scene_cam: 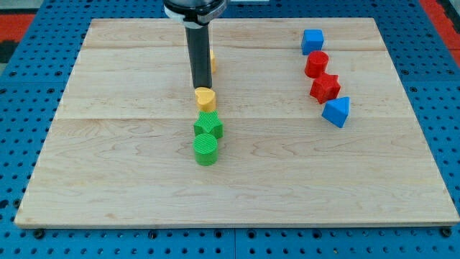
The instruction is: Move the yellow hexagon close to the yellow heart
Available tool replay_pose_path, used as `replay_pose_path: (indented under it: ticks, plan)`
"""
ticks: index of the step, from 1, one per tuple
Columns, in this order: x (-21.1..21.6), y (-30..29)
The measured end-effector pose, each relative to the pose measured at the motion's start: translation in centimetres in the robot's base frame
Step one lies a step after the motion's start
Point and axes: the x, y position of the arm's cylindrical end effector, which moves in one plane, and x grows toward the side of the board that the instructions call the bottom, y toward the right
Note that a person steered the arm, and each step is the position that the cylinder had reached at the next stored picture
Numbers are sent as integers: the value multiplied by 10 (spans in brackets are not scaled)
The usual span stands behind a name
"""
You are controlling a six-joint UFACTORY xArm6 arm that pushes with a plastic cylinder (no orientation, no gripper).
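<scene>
The yellow heart (205, 98) lies near the board's middle, just above a green star (208, 127). The yellow hexagon (213, 61) sits higher up, mostly hidden behind my dark rod, with only its right edge showing. My tip (199, 87) rests on the board between the two yellow blocks, right above the heart and touching or nearly touching it.
A green cylinder (205, 150) stands below the green star. At the view's right a blue cube (313, 41), a red cylinder (316, 65), a red star (325, 88) and a blue triangular block (336, 111) form a slanted column. The wooden board (108, 180) sits on a blue pegboard.
</scene>
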Motion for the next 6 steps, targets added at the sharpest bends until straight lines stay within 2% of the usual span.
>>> replay_pose_path:
  ticks: [1,2,3,5,6]
  plan:
    - [-14,40]
    - [-51,64]
    - [-90,12]
    - [-30,0]
    - [-47,55]
